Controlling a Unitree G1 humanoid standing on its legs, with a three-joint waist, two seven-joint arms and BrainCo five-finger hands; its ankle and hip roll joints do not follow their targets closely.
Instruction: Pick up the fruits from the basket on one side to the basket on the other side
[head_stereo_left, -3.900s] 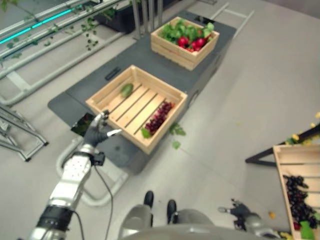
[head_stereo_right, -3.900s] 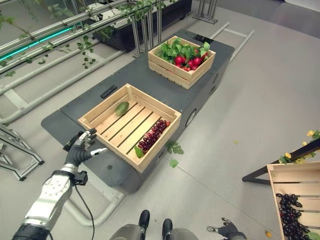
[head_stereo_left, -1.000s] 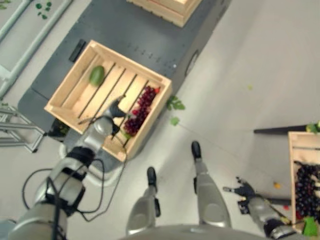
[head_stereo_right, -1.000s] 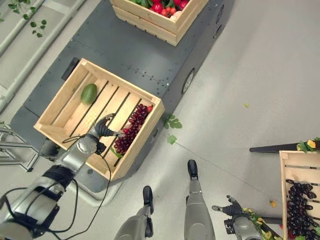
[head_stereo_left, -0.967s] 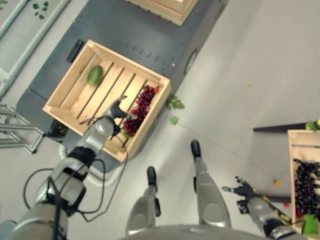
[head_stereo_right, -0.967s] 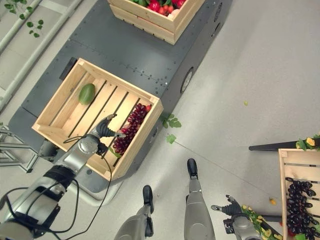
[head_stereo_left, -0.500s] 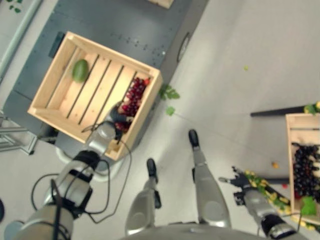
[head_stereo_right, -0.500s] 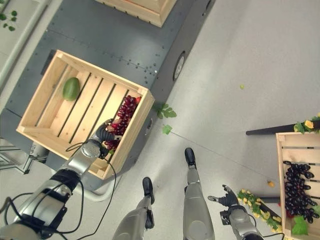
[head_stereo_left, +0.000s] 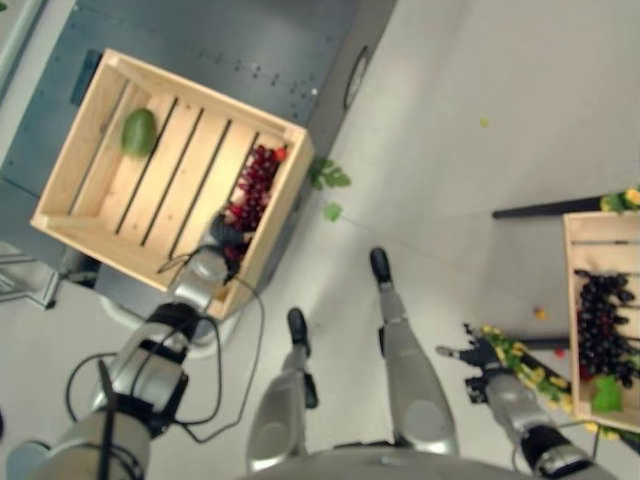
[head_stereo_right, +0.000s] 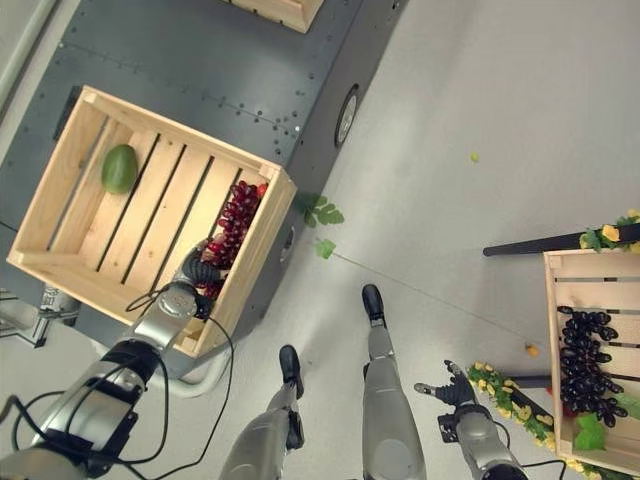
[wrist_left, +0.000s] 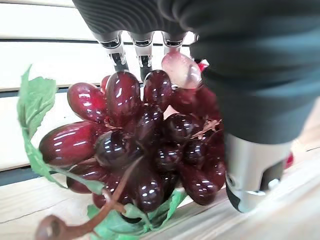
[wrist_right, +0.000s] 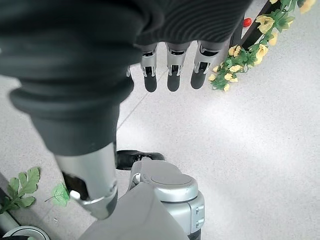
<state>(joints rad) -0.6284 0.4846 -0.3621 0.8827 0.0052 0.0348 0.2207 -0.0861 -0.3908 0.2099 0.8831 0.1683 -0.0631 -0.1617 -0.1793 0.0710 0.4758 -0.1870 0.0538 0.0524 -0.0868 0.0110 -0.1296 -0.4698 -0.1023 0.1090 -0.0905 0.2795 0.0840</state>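
A wooden crate (head_stereo_right: 66, 258) on the left holds a green mango (head_stereo_right: 119, 168) and a bunch of red grapes (head_stereo_right: 236, 214) along its right wall. My left hand (head_stereo_right: 196, 270) is inside that crate at the near end of the bunch. In the left wrist view the red grapes (wrist_left: 145, 145) lie between the straight fingers (wrist_left: 119, 52) and the thumb (wrist_left: 250, 172), which touches them. My right hand (head_stereo_right: 446, 390) hangs open low over the floor, its fingers (wrist_right: 171, 70) straight. A second crate (head_stereo_right: 556, 300) at the right edge holds dark grapes (head_stereo_right: 585, 350).
The left crate sits on a dark grey platform (head_stereo_right: 200, 60), with another crate's corner (head_stereo_right: 285, 10) beyond it. Loose green leaves (head_stereo_right: 318, 212) lie on the floor beside it. A yellow-flower garland (head_stereo_right: 505, 400) and a black bar (head_stereo_right: 530, 243) are near the right crate.
The camera has tipped further down. My left hand went from outside the crate's near corner over the rim and onto the red grapes. The right hand stays hanging.
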